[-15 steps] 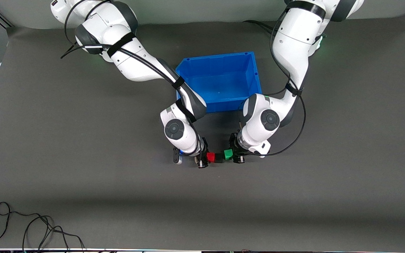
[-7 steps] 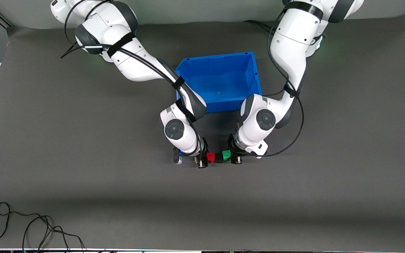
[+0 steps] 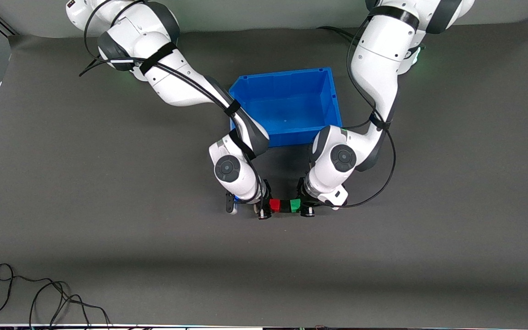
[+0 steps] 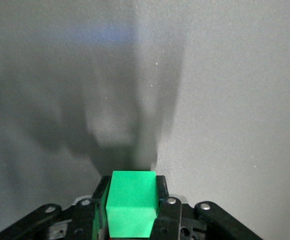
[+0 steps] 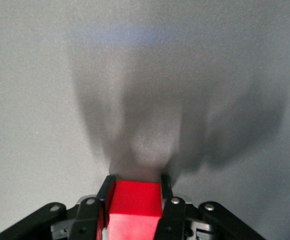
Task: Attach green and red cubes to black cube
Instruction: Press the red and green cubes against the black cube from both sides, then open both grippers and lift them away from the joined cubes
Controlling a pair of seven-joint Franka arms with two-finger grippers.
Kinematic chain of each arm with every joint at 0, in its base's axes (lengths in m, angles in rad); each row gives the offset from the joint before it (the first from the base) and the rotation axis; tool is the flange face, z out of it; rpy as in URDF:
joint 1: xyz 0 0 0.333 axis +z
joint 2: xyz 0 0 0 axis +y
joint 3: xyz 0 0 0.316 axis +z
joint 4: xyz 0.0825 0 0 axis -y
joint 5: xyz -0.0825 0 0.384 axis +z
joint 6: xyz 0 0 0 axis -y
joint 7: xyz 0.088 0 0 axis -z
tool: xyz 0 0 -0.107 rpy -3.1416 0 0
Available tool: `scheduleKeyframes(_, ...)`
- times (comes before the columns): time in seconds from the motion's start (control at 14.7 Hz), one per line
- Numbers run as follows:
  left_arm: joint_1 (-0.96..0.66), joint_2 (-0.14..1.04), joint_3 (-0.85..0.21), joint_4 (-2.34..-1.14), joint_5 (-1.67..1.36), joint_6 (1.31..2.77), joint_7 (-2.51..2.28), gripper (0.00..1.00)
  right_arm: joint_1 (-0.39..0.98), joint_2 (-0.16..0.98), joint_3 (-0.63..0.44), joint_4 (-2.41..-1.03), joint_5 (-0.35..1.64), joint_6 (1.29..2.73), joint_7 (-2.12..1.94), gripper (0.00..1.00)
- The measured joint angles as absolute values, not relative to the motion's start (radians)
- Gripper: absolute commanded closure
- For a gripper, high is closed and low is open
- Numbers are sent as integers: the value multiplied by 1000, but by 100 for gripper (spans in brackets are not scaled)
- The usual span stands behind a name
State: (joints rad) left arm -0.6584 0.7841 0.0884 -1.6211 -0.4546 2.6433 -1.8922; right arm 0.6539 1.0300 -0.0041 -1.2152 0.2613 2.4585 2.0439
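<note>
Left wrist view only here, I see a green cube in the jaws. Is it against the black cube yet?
Observer: From the front, it looks so: the green cube appears pressed against the black cube.
Operator: What about the red one?
Observer: The red cube meets the black cube on its face toward the right arm's end, so the three form one row.
Operator: Who holds red?
Observer: The right jaws, shut on it in the right wrist view.
</note>
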Motion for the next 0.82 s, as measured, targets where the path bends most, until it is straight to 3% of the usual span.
scheduleKeyframes(0.07, -659, 787, 88, -1615, -454, 2643, -1892, 0, 654, 1030, -4, -1215, 261, 2459, 2044, 87)
scheduleKeyframes(0.14, -659, 789, 89, -1611, -448, 2643, -1892, 0, 654, 1030, -4, -1215, 261, 2459, 2044, 21)
scheduleKeyframes(0.2, -659, 789, 90, -1610, -440, 2644, -1892, 0, 654, 1030, -4, -1215, 261, 2459, 2044, 1)
scheduleKeyframes(0.55, -657, 788, 142, -1605, -423, 2635, -1892, 0, 654, 1043, -6, -1201, 225, 2494, 2033, 1)
scheduleKeyframes(0.82, -643, 756, 254, -1606, -416, 2498, -1825, 0, 649, 1031, -18, -1147, 221, 2465, 2023, 1)
